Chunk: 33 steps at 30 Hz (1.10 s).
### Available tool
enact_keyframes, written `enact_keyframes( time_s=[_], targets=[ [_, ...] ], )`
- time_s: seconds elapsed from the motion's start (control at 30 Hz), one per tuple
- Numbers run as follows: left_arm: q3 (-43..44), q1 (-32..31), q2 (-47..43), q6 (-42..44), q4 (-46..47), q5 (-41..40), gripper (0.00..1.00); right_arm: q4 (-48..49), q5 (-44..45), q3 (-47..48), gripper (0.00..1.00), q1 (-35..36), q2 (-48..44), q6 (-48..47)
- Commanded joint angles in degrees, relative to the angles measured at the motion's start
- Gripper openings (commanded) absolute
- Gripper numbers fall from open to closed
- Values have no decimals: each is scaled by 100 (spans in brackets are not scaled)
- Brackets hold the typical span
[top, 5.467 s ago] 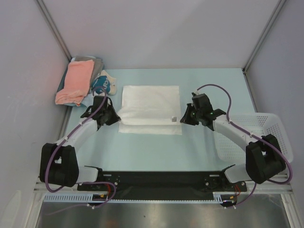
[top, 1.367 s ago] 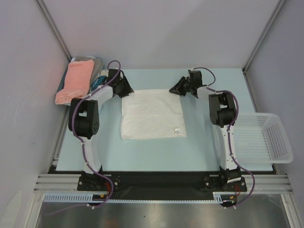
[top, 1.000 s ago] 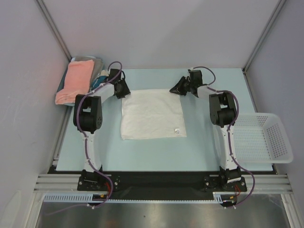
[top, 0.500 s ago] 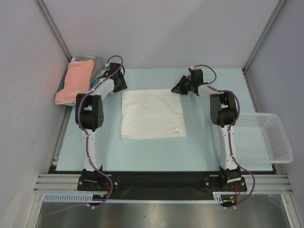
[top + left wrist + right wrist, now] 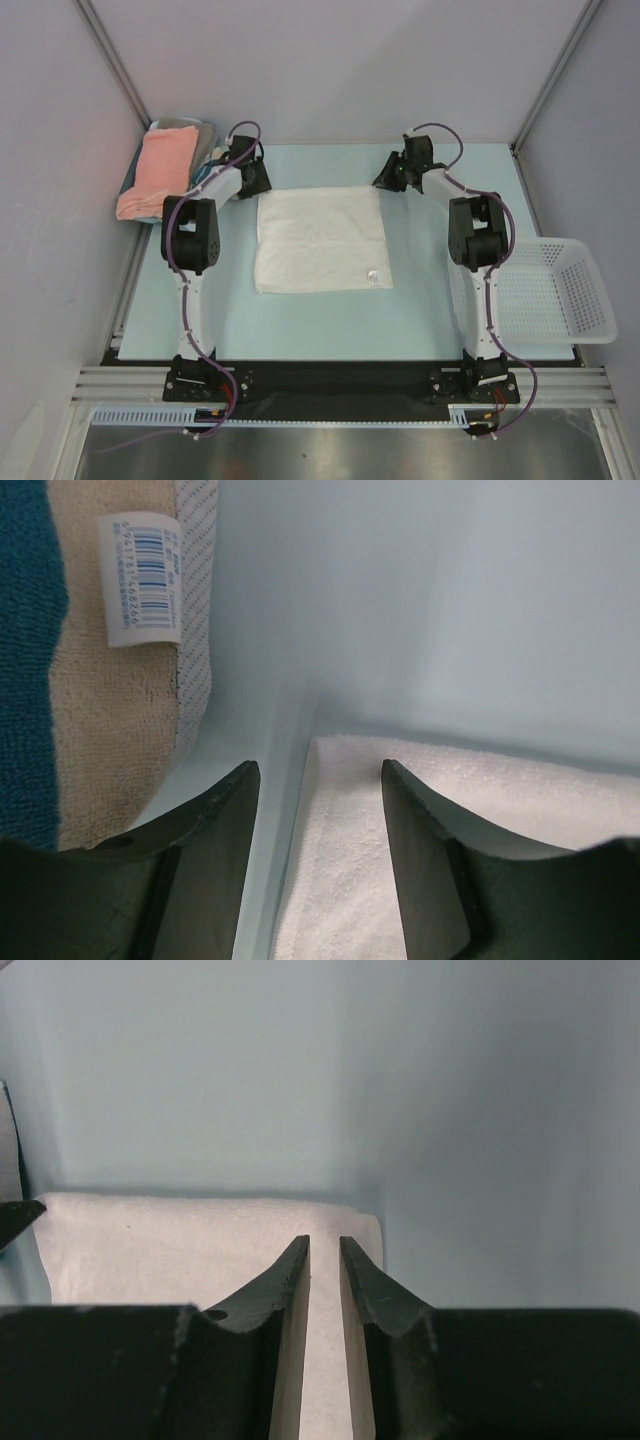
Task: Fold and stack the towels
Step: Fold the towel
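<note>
The left arm (image 5: 190,250) and right arm (image 5: 478,240) stretched far forward from their bases, nearly straight; each wrist turned inward, so the grippers faced one another; the left gripper (image 5: 320,770) had its jaws spread wide, holding nothing; the right gripper (image 5: 325,1242) had its jaws parted by a narrow slit, seemingly gripping nothing.

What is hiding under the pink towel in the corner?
A grey towel peeks out at the far end, and a blue one shows along the edge. The pink towel covers most of both, so anything else beneath stays hidden.
</note>
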Motion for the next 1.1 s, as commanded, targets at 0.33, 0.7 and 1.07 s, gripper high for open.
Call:
enact_keyframes(
  time_s=[0.33, 0.7, 1.07],
  targets=[
    [-628, 91, -869, 94, 449, 577, 62, -494, 839, 238, 36, 169, -652, -879],
    [-524, 91, -555, 59, 89, 516, 58, -881, 1147, 597, 39, 345, -318, -1213],
    [-23, -102, -53, 209, -306, 139, 55, -1022, 1393, 712, 39, 425, -19, -1389]
  ],
)
